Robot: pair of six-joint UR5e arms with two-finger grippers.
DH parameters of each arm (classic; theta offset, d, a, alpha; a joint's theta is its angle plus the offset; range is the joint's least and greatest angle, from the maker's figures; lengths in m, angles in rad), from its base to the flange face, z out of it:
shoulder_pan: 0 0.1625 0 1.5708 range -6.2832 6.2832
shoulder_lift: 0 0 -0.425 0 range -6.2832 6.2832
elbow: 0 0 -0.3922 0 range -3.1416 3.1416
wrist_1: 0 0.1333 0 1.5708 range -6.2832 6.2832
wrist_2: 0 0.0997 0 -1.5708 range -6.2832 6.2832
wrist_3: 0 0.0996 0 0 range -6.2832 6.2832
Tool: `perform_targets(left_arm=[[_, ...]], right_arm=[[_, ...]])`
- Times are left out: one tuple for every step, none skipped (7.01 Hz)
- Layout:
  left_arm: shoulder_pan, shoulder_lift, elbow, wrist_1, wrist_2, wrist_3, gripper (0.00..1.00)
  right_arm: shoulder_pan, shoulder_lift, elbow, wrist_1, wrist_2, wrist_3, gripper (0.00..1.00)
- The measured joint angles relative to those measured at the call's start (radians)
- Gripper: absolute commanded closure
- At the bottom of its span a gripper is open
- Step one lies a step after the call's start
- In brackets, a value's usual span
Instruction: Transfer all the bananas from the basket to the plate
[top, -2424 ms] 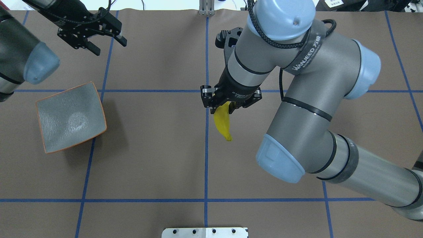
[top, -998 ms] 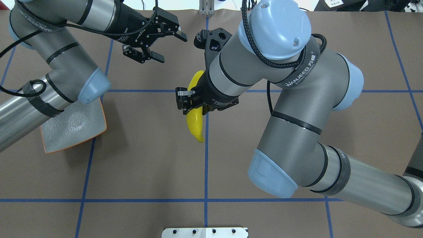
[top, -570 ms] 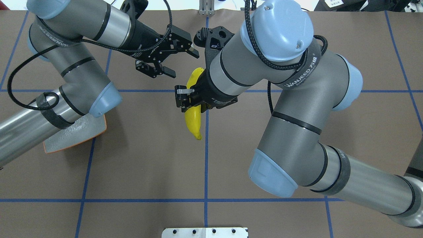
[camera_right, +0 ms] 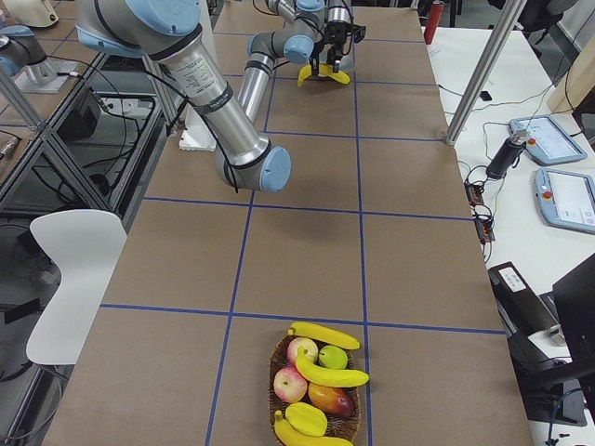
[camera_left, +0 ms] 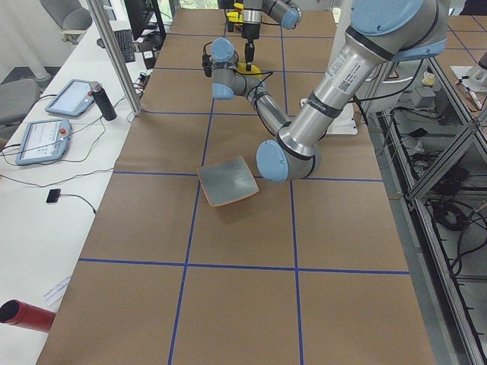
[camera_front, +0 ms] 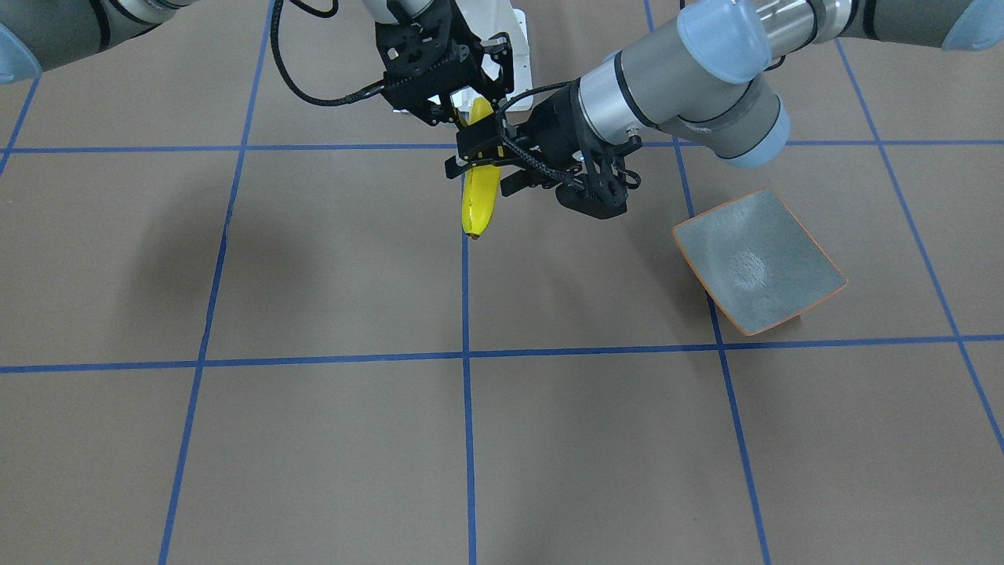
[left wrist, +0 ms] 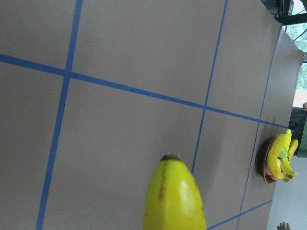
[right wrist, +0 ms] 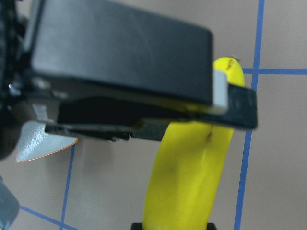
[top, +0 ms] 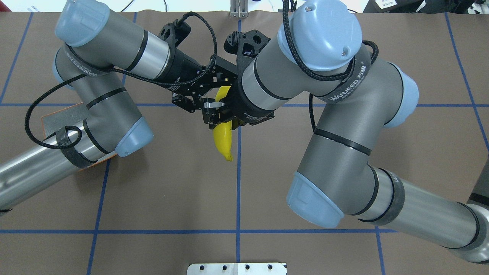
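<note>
One yellow banana hangs above the table's centre line, with my right gripper shut on its middle. My left gripper has come in from the left; its spread fingers sit on either side of the banana's far end, open. From the front, the left gripper crosses the banana just below the right gripper. The grey-blue plate with an orange rim lies empty, mostly under my left arm in the overhead view. The basket, holding more bananas, stands at the table's right end.
Red and green apples share the basket with the bananas. A white mounting block sits at the near table edge. Both arms crowd the middle of the far half. Tablets lie on a side desk.
My left arm swung in from the far left, and its open gripper now straddles the banana's far end. The right gripper carried the banana slightly left, then held still.
</note>
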Motion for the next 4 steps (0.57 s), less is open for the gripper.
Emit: perform_targets(left_arm=[[0.004, 0.001, -0.007, 0.000, 0.000, -0.002, 0.60], [0.005, 0.003, -0.012, 0.001, 0.000, -0.002, 1.00], [0.005, 0.007, -0.018, 0.001, -0.001, -0.001, 1.00], [0.004, 0.011, -0.027, 0.003, -0.002, -0.018, 1.00]], right_arm=[[0.000, -0.001, 0.000, 0.002, -0.001, 0.000, 1.00], [0.000, -0.001, 0.000, 0.003, -0.001, 0.000, 1.00], [0.000, 0.000, 0.000, 0.003, 0.000, 0.000, 1.00], [0.000, 0.000, 0.000, 0.004, 0.001, 0.000, 0.61]])
